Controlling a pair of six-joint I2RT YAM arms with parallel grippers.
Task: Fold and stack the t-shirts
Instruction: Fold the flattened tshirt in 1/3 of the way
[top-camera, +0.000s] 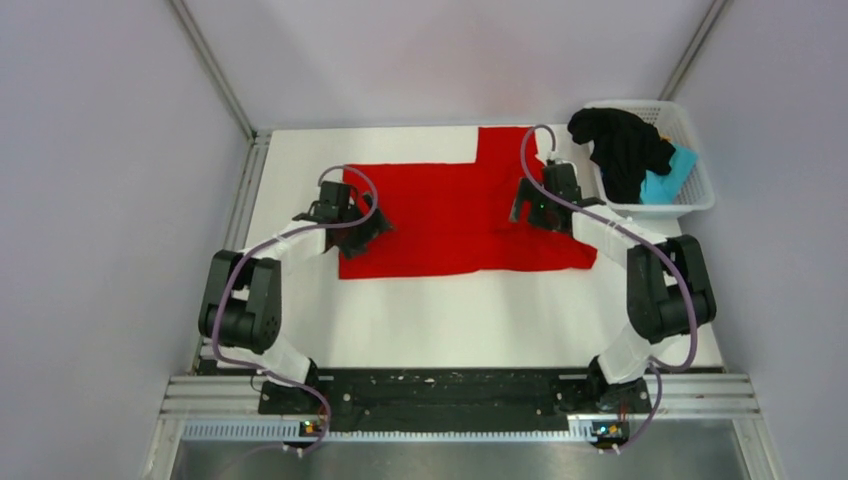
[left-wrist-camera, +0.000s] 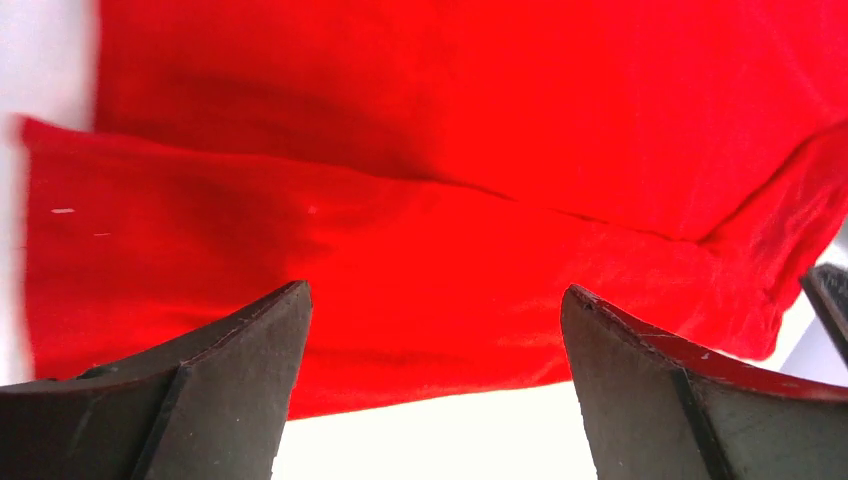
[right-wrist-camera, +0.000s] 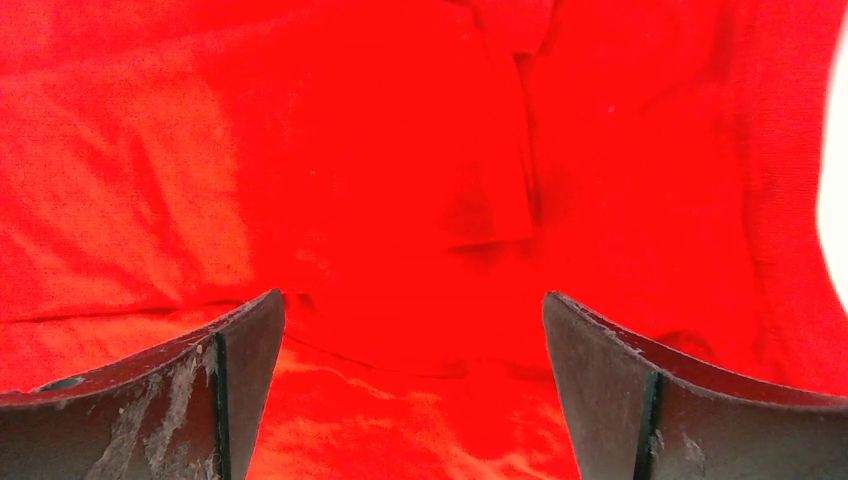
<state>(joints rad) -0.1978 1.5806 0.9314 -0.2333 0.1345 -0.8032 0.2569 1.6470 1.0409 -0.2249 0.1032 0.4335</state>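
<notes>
A bright red t-shirt (top-camera: 455, 220) lies flat on the white table, one layer folded over another, a sleeve sticking out at the back (top-camera: 505, 145). My left gripper (top-camera: 362, 232) hangs over the shirt's left edge, jaws wide open and nothing between them; its wrist view shows the red t-shirt (left-wrist-camera: 450, 180) with a fold line and the near hem. My right gripper (top-camera: 527, 205) stands open above the shirt's right part, over the red t-shirt (right-wrist-camera: 400, 180). A black t-shirt (top-camera: 620, 145) and a light blue t-shirt (top-camera: 665, 185) lie in the basket.
A white lattice basket (top-camera: 692, 200) stands at the table's back right corner. Bare white table (top-camera: 450, 320) runs between the shirt and the arm bases. Grey walls close the sides, and a metal rail lines the left edge (top-camera: 245, 190).
</notes>
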